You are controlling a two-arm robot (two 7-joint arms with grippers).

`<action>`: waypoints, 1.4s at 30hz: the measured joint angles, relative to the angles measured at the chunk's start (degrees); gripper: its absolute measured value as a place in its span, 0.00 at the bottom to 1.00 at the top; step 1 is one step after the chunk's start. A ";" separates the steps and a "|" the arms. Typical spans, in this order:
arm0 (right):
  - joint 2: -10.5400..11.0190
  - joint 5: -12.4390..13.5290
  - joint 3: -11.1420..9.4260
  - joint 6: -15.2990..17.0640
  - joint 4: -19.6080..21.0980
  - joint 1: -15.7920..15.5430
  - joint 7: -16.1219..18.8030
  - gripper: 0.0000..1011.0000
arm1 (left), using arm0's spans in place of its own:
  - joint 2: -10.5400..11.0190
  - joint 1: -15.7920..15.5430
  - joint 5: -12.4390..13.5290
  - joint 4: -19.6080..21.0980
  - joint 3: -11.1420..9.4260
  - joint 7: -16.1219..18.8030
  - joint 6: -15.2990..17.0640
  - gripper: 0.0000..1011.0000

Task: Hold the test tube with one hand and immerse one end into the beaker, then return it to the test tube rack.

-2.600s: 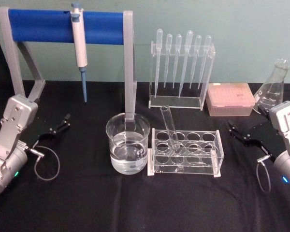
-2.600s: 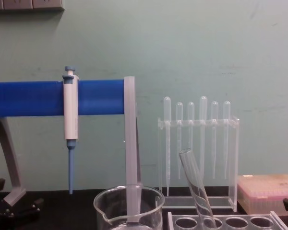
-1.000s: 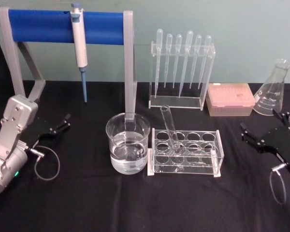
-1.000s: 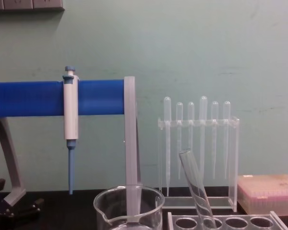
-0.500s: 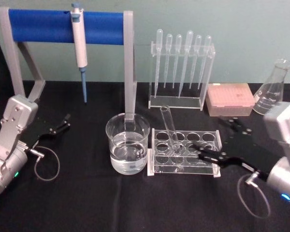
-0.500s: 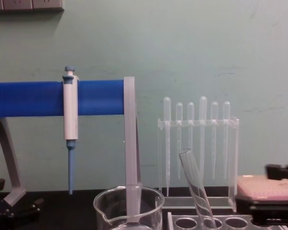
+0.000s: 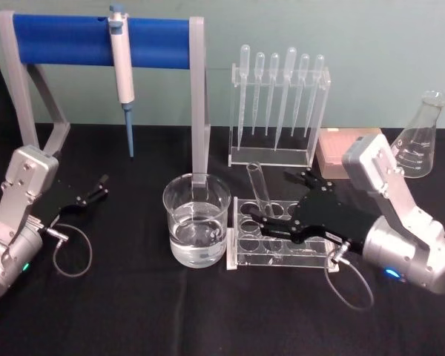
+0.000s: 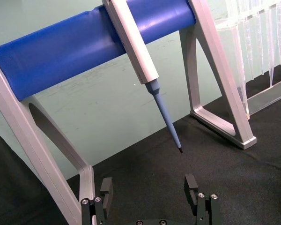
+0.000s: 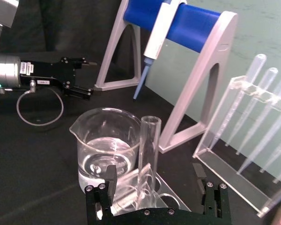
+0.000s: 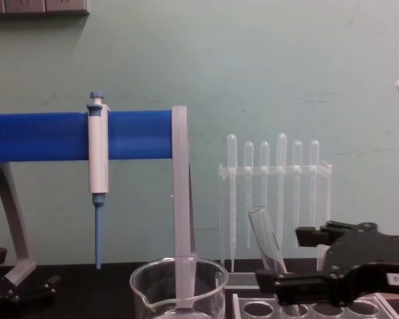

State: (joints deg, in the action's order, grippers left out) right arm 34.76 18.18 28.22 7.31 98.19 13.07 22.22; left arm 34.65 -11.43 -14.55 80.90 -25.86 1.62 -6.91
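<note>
The test tube [image 7: 259, 187] is a clear glass tube leaning in the second hole from the left of a clear rack [image 7: 315, 256]. My right gripper [image 7: 271, 196] is open and level with the tube's middle. In the right wrist view the test tube [image 9: 147, 147] stands between the right gripper's [image 9: 154, 174] two fingers, closer to one finger and apart from both. The beaker [image 7: 196, 219], part filled with clear liquid, stands just left of the rack. In the chest view the right gripper [image 10: 289, 260] reaches in beside the test tube [image 10: 264, 238], with the beaker [image 10: 179, 289] to its left. My left gripper [image 7: 90, 194] is parked open at the far left.
A pipettor [image 7: 122, 70] hangs from a blue-barred stand [image 7: 67, 41] behind the beaker. A rack of plastic pipettes [image 7: 279, 104] stands behind the tube rack. A pink tip box [image 7: 334, 148] and a conical flask [image 7: 421, 141] are at the back right.
My right arm has swung in from the right edge to the tube rack, and its open fingers now flank the test tube. The left arm, tube and beaker have not moved.
</note>
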 joint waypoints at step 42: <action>-5.16 4.51 -3.34 3.33 -1.85 2.37 4.67 0.22 | 0.00 0.00 0.00 0.00 0.00 0.00 0.00 0.99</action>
State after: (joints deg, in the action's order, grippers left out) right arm 29.60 22.70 24.88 10.64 96.34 15.45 26.89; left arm 34.64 -11.43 -14.55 80.90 -25.86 1.62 -6.91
